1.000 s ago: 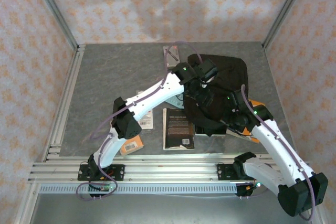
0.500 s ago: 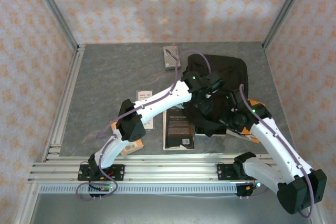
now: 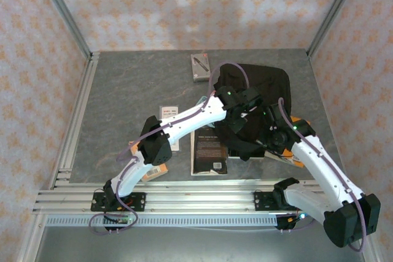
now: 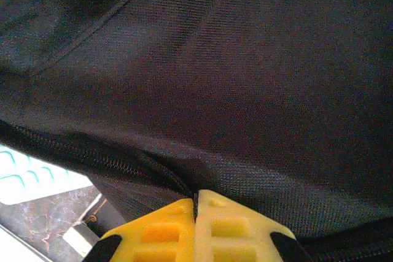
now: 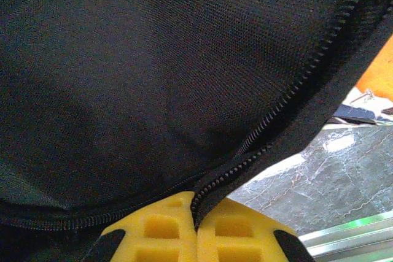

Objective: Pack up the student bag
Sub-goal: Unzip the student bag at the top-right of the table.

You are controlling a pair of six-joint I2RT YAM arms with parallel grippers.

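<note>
Grey marbled table (image 3: 123, 90) between peach-patterned walls carries the student bag (image 3: 270, 84). It lies flat at right-centre, its long axis running near to far and leaning a little rightward at the far end; which end is its top I cannot tell. Since a second ago the left claw (image 4: 196, 199) has come down a little over the bag and closed from wide open, pinching fabric beside the zip (image 4: 92, 154). The right claw (image 5: 196, 205) stays clamped on the bag's zip edge. A black book (image 3: 209, 150) lies just left, and a grey box (image 3: 199, 67) sits beyond.
</note>
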